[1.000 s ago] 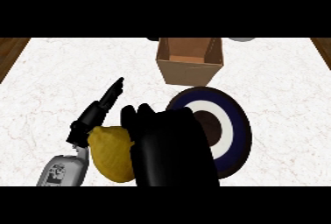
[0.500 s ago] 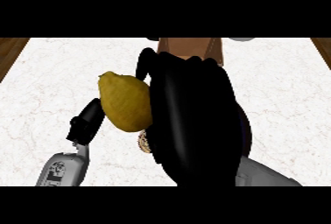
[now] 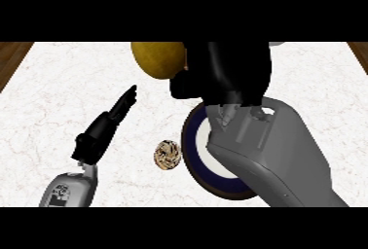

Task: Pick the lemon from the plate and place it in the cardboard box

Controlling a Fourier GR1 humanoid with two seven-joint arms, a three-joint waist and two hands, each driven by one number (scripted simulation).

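Fingers [image 3: 188, 83] of black right hand [image 3: 230, 68] gripped smooth yellow lemon [image 3: 158, 58], top centre.
Veined white marble counter [image 3: 57, 97] spread below; left hand [image 3: 108, 127] fingers straight.

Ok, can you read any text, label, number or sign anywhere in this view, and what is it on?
No readable text anywhere.
Left forearm: dark marks near the wrist, too blurred to read.
Small round patterned thing on the counter: a swirl, no letters.
Lemon, plate, right hand: no markings.
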